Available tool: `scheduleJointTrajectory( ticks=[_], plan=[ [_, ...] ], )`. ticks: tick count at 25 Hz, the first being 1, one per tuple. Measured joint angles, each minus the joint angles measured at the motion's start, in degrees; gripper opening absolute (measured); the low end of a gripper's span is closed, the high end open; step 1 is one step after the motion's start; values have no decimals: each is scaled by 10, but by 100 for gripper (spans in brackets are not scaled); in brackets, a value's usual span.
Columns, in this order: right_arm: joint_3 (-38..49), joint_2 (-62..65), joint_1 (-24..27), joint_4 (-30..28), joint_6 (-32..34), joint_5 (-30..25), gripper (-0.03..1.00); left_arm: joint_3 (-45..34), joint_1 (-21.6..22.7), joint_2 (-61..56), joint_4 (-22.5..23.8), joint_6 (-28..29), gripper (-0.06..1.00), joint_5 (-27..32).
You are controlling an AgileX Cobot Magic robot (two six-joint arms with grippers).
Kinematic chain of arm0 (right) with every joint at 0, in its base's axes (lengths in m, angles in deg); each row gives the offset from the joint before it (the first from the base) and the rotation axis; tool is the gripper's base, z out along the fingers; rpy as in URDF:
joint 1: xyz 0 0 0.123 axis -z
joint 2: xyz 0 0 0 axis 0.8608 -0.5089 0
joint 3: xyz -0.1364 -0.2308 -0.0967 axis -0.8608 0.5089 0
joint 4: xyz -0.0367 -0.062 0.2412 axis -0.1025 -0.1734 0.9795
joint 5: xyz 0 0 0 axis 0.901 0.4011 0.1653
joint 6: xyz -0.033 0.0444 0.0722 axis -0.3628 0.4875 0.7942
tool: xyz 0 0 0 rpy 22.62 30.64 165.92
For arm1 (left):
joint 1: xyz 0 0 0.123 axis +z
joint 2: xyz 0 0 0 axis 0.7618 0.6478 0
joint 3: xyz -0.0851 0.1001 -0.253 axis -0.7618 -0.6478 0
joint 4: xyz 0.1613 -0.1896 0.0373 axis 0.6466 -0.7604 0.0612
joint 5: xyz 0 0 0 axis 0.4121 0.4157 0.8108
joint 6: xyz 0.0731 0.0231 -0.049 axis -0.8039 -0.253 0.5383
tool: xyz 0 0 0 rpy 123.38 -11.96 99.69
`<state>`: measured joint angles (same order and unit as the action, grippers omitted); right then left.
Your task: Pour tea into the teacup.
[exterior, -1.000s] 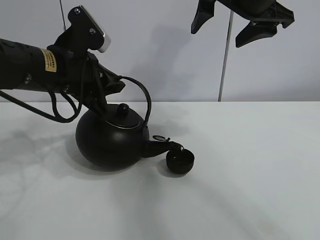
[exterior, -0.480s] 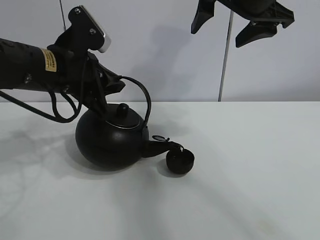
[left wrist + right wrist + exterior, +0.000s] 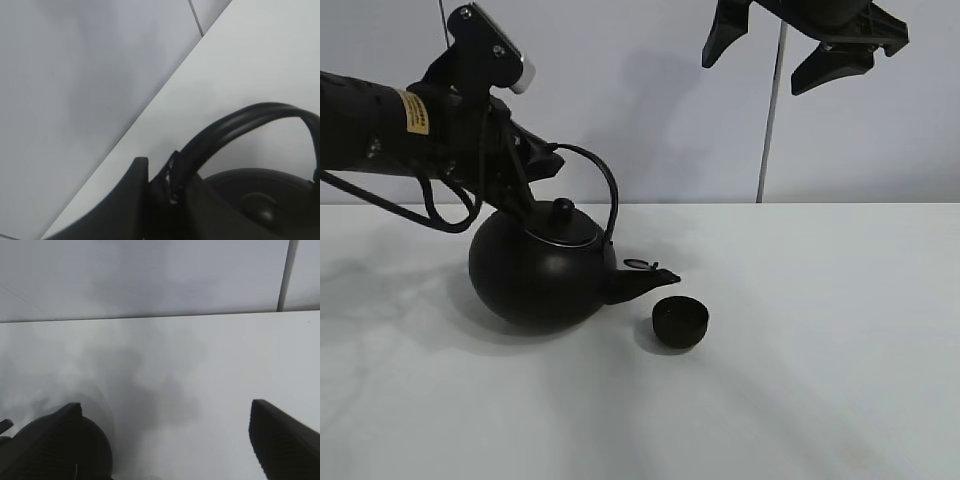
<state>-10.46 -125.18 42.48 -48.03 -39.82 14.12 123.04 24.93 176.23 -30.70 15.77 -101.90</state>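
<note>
A large round black kettle [image 3: 538, 272] with an arched handle [image 3: 605, 190] is tilted slightly, its spout [image 3: 642, 279] pointing right. My left gripper [image 3: 542, 165] is shut on the handle's left end; the wrist view shows the handle [image 3: 235, 127] and lid knob [image 3: 260, 206]. The small black teacup [image 3: 680, 322] stands on the white table [image 3: 820, 330], just right of and below the spout tip, apart from it. My right gripper [image 3: 798, 45] is open and empty, high above the table at the upper right; its fingers [image 3: 285, 442] show in the wrist view.
A grey wall with a vertical seam [image 3: 770, 110] stands behind the table. The kettle's body [image 3: 55, 445] shows at the edge of the right wrist view.
The left gripper has lifted and tilted the kettle back, so the spout has risen off the teacup's rim and drawn left. The teacup and right arm have not moved.
</note>
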Motion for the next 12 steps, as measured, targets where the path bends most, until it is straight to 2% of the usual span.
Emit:
scheduleJointTrajectory(
  ticks=[6, 12],
  plan=[
    [0, 0, 0, 0, 0, 0, 62, 0, 0, -28, -41, 2, 12, 0],
    [0, 0, 0, 0, 0, 1, 62, -14, 0, -55, -108, -12, 12, -6]
  ],
)
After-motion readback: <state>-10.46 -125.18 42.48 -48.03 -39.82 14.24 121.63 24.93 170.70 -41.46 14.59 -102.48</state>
